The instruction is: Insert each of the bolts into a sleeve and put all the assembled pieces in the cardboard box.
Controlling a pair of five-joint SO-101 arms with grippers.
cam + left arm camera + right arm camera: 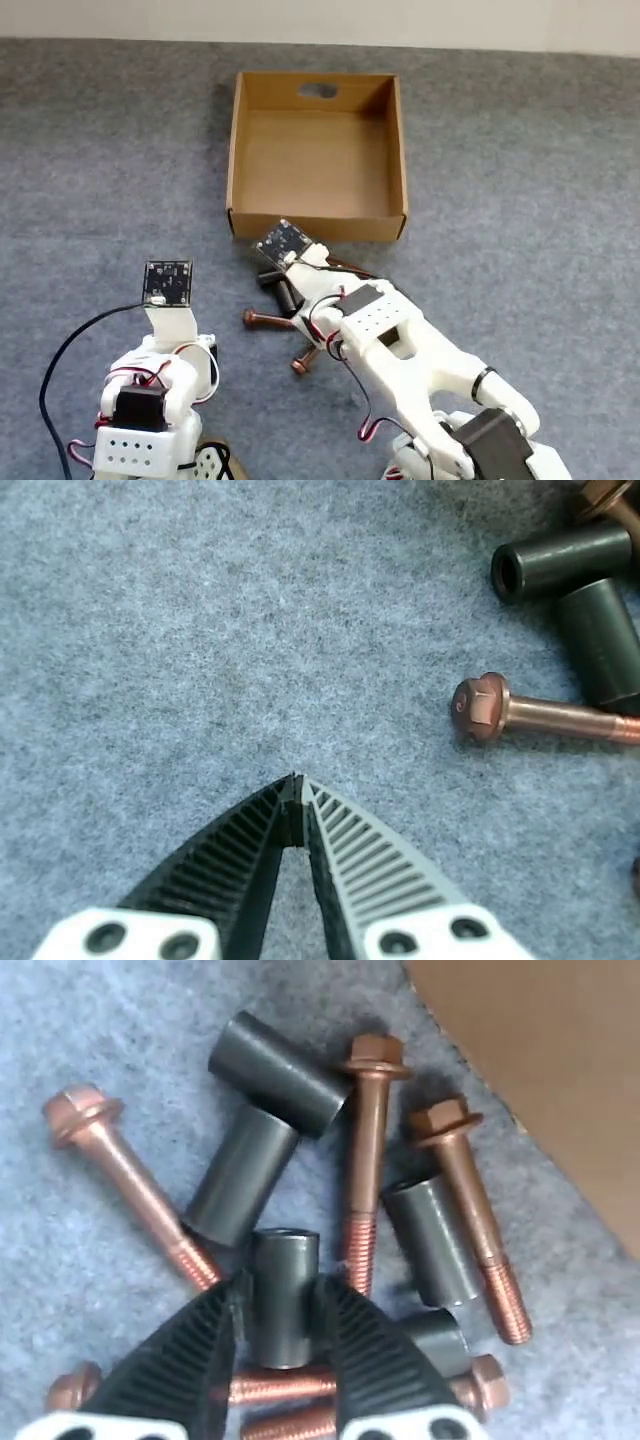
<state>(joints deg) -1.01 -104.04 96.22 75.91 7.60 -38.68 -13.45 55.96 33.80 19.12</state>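
Cardboard box [318, 160] at 12 o'clock is empty, no bolts [368, 1150] sleeved yet; my right fingers [190, 1360] are closing near one sleeve [282, 1295], left fingers [235, 865] together.

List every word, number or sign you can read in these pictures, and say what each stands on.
No text can be read.
Copper-coloured flanged bolt head: a faint raised mark, too blurred to read.
Black circuit boards on the arms' wrists: any print is too small to read.
Brown cardboard box: no print on the walls or floor that show.
Dark grey metal sleeves: plain.
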